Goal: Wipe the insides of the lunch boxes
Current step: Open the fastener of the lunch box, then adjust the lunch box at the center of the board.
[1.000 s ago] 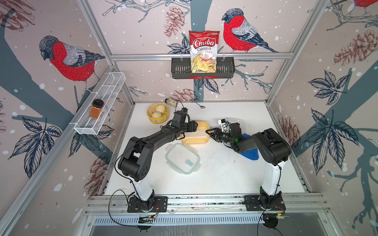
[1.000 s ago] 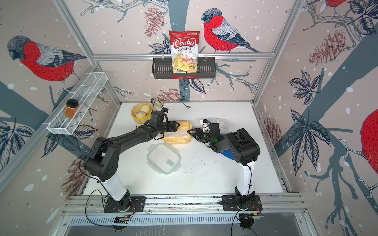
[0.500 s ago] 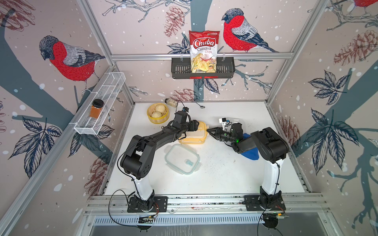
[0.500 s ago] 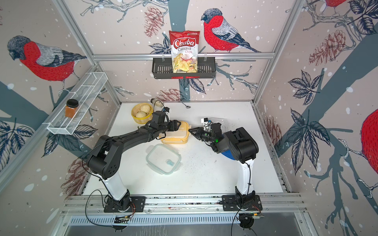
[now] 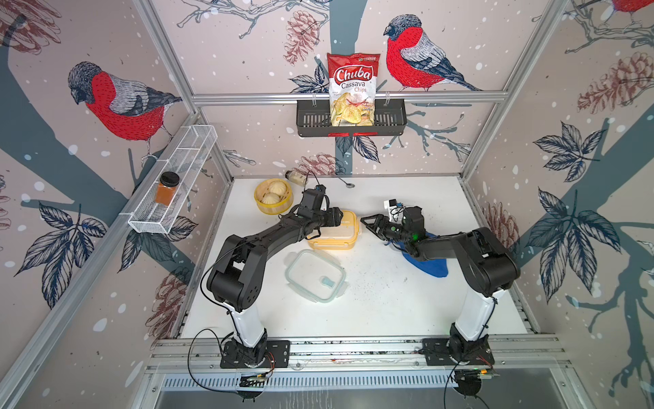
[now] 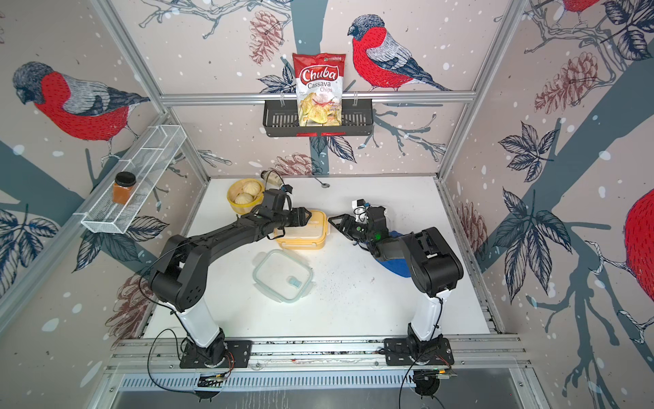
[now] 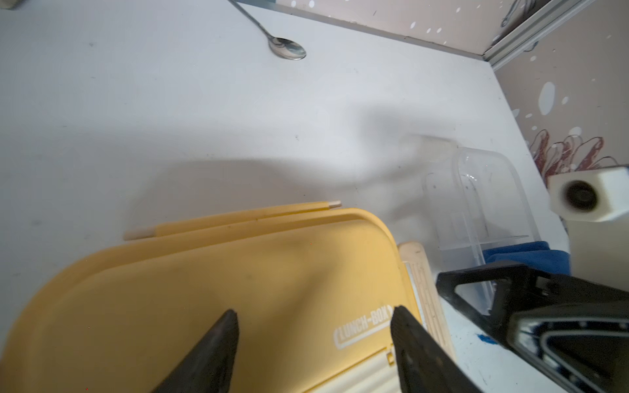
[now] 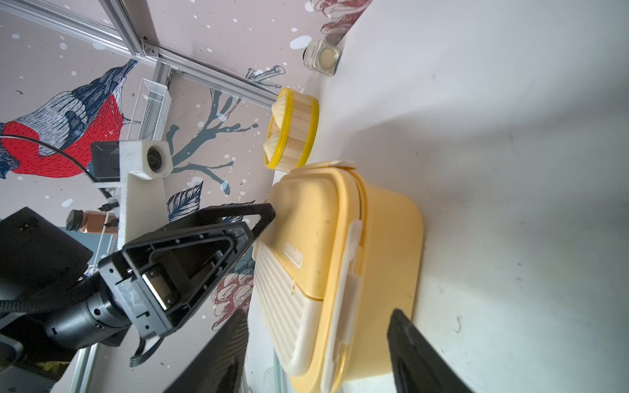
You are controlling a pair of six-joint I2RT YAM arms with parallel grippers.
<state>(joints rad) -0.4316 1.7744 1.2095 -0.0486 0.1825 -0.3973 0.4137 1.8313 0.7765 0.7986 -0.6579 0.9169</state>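
While the yellow lunch box (image 5: 332,233) sits lidded, left gripper (image 7: 313,309) and right gripper (image 8: 318,312) gape empty.

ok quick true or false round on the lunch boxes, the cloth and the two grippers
1. The yellow lunch box has its lid on. True.
2. The right gripper holds the blue cloth. False: the cloth lies on the table under the right arm, and the jaws stand open near the yellow box's end.
3. The green-rimmed clear lid lies on the table, off its box. True.
4. The left gripper is shut on the yellow lid. False: its jaws stand open over the lid.
5. The spoon is in the steamer basket. False: it lies on the table by the back wall.
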